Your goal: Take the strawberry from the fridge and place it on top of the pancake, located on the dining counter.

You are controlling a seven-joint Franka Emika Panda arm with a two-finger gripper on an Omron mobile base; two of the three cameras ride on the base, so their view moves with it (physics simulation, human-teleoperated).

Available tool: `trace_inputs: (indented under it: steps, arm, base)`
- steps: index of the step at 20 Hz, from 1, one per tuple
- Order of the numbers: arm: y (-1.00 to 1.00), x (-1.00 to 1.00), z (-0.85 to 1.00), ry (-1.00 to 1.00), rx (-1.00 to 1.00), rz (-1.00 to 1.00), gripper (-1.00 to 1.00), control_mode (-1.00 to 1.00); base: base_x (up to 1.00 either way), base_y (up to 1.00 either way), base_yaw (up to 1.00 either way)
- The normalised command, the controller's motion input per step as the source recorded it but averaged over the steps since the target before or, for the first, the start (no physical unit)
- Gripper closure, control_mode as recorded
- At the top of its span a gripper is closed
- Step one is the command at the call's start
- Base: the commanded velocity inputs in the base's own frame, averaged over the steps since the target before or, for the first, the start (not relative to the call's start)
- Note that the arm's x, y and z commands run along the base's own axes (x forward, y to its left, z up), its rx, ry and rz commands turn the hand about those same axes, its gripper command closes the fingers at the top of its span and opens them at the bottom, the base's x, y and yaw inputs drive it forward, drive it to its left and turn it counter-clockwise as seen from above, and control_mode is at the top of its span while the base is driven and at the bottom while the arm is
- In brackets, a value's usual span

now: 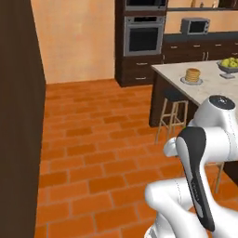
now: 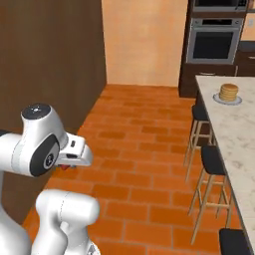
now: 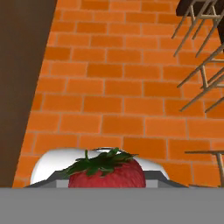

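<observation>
A red strawberry (image 3: 107,173) with a green leafy top sits at the bottom of the hand view, and my gripper (image 3: 107,180) is shut on it above the brick floor. In the right base view the hand (image 2: 75,151) is tucked close to the arm, low on the left, with a bit of the red strawberry (image 2: 63,167) under it. The tan pancake (image 1: 192,74) (image 2: 229,92) stacks on a grey plate on the beige marbled dining counter (image 1: 211,90) (image 2: 236,134), well ahead and to the right of the hand. The fridge is out of view.
A tall dark wood panel (image 1: 18,116) (image 2: 47,74) stands close on the left. Black-seated stools (image 1: 173,108) (image 2: 213,162) line the counter's near side. A wall oven (image 1: 143,37) and microwave (image 1: 195,25) are at the back. A bowl of yellow-green fruit (image 1: 228,65) rests on the counter. Open orange brick floor (image 1: 97,148) lies ahead.
</observation>
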Motion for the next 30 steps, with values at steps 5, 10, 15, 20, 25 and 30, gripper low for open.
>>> trace_inputs:
  steps: [5,10,15,20,25,30]
  arm:
    - [0.00,0.00,0.00,0.00,0.00,0.00,1.00,1.00]
    - [0.00,0.00,0.00,0.00,0.00,0.00,1.00,1.00]
    - [0.00,0.00,0.00,0.00,0.00,0.00,1.00,1.00]
    - [0.00,0.00,0.00,0.00,0.00,0.00,1.00,1.00]
    - [0.00,0.00,0.00,0.00,0.00,0.00,1.00,1.00]
    - [0.00,0.00,0.00,0.00,0.00,0.00,1.00,1.00]
  base:
    - [0.99,0.49,-0.62]
    - [1.00,0.76,-0.62]
    - [0.96,0.79,-0.63]
    - [0.91,0.84,-0.44]
    - [0.63,0.86,-0.39]
    - [0.48,0.72,-0.31]
